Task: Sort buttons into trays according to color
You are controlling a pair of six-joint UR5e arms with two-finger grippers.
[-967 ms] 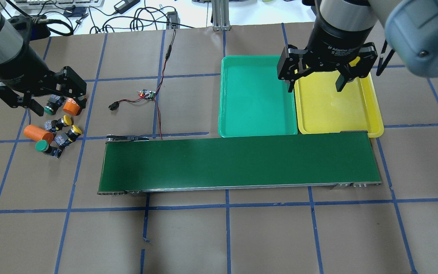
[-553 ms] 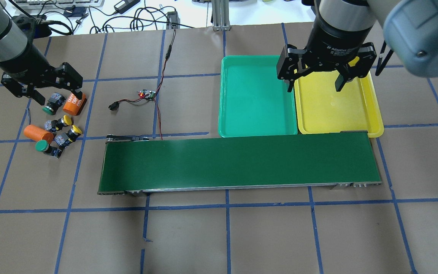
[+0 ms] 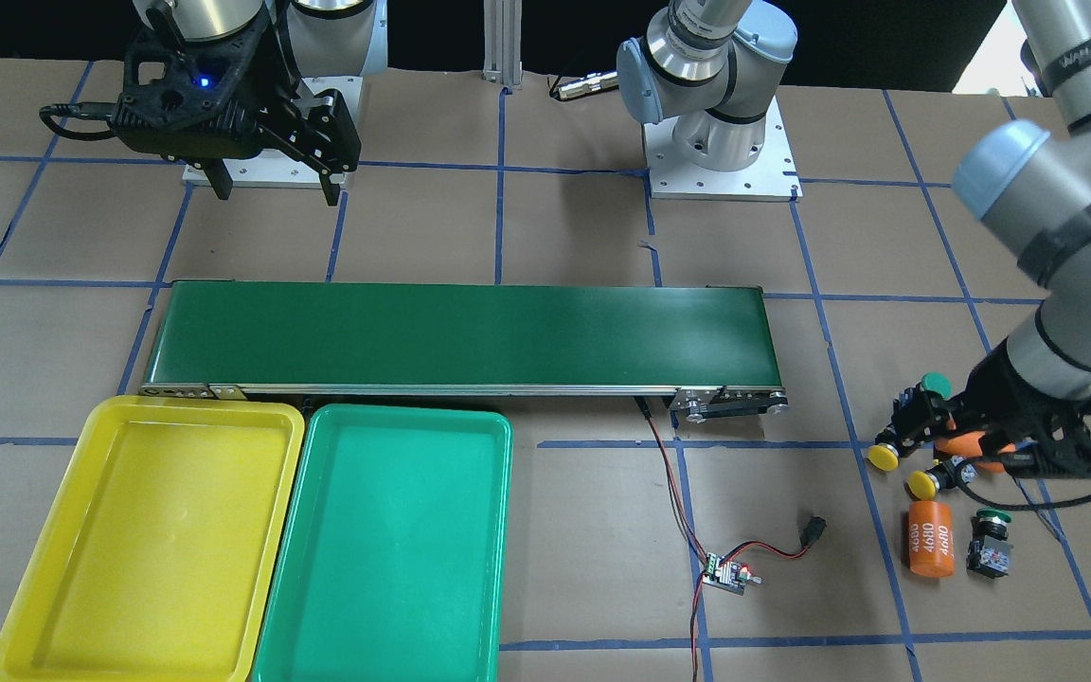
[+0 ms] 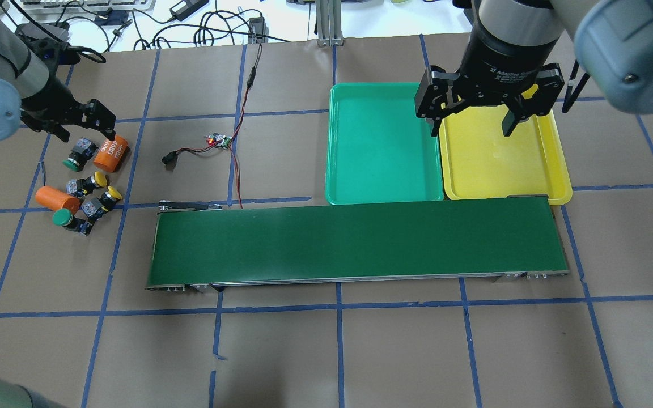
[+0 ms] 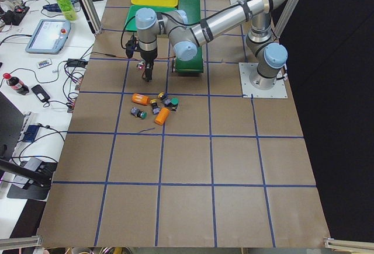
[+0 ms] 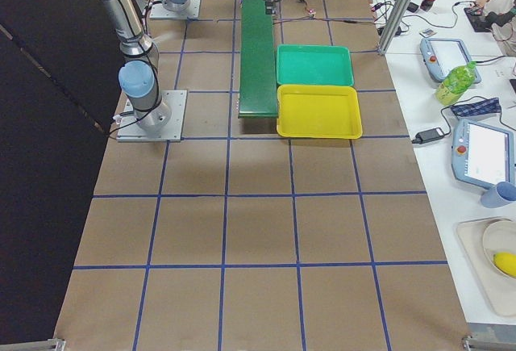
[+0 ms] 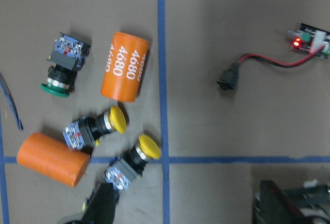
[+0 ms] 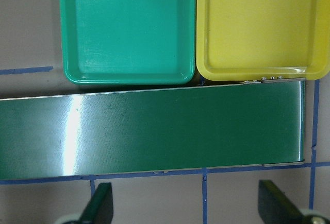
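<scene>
Progress: nothing sorted yet, by my reckoning; all four buttons lie in one cluster at the left end of the bench [image 4: 360, 351], and both trays are bare.
First green button: the first green button [image 4: 75, 154] lies on its side just beside an orange cylinder [image 4: 111, 154] marked 4680.
Second green button: the second green button [image 4: 64, 217] sits at the cluster's robot-side edge, close against the other orange cylinder [image 4: 55, 198].
Yellow buttons: the first yellow button [image 4: 93, 181] and the second yellow button [image 4: 108, 196] lie side by side between the two cylinders, caps pointing toward the belt.
Trays: the green tray [image 4: 383, 147] and the yellow tray [image 4: 502, 164] touch along their long edges, well apart from the buttons, on the far side of the conveyor belt [image 4: 355, 243].
Left hand: the left hand [image 4: 88, 135] hovers over the far edge of the cluster, fingers spread wide and holding nothing.
Right hand: the right hand [image 4: 470, 127] hangs above the trays' shared edge, also spread wide and empty.
Clutter: a small circuit board [image 4: 219, 140] with wires lies between cluster and trays.
Left to do: all of it, I'd say; four picks, two greens to the green tray, two yellows to the yellow, cylinders left alone.
</scene>
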